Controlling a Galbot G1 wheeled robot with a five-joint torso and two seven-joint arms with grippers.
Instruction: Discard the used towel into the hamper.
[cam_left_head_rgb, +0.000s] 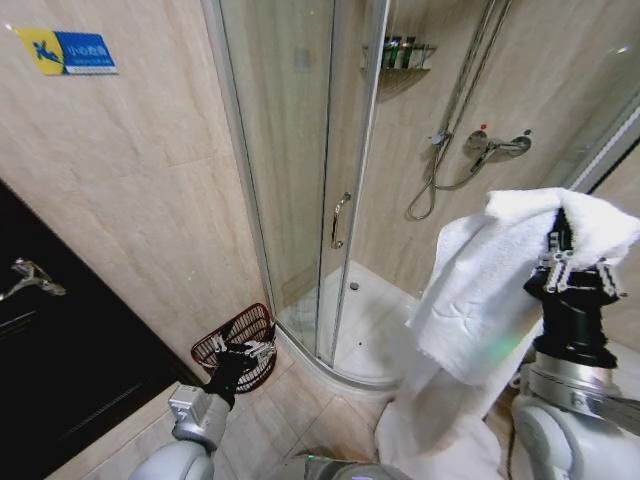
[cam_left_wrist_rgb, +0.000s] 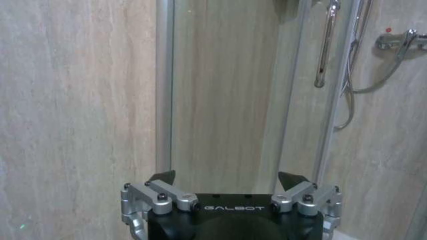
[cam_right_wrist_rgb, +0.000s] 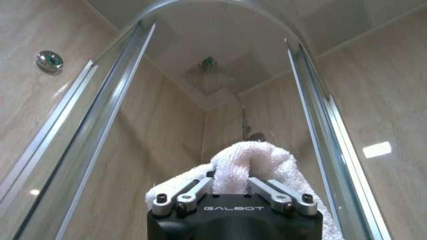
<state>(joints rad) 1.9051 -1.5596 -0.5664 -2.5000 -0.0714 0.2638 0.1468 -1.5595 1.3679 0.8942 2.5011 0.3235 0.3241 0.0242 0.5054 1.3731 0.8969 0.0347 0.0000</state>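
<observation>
My right gripper (cam_left_head_rgb: 556, 262) pinches the white terry towel (cam_left_head_rgb: 470, 310) high; the round red-brown wire hamper (cam_left_head_rgb: 238, 345) sits low leftward, nearer my open, empty left gripper (cam_left_head_rgb: 243, 352).

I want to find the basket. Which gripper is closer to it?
Left. The left gripper hovers right by the hamper; the right gripper is raised far across, holding the towel.
</observation>
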